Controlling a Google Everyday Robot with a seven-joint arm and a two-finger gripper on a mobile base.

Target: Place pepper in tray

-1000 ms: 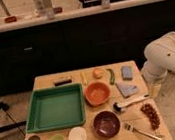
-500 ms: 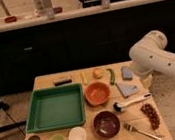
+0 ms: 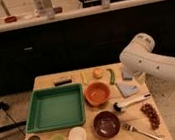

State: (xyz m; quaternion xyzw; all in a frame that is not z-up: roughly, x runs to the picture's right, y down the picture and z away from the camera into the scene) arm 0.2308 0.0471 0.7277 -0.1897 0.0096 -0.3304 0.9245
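The arm has swung in from the right side of the table [image 3: 45, 83] over the last second. A moment ago its big white elbow hung out past the right edge; now it leans in over the far right corner, and its rounded end sits just above the grey cloth [image 3: 127, 89]. The gripper [image 3: 134, 75] is tucked low under that end, mostly hidden by the arm. It stands wide open with nothing in it.

The pepper [image 3: 111, 75] has not moved. It lies on the bare wood near the far edge, slightly curved, with the orange fruit [image 3: 98, 73] just to its left and the orange bowl [image 3: 97, 93] in front of it. The gripper is now near it, a little off to its right, but not touching as far as I can see.

The tray [image 3: 57, 109] sits on the left half of the table with nothing in it, well apart from the pepper, with the bowl between them.

To my eye the reach is still under way and the grasp comes next. The pepper is thin and lies flat, so the jaws will have to come down astride it and close low. The fruit is close enough to get nudged. After that comes a carry leftward, over the bowl.
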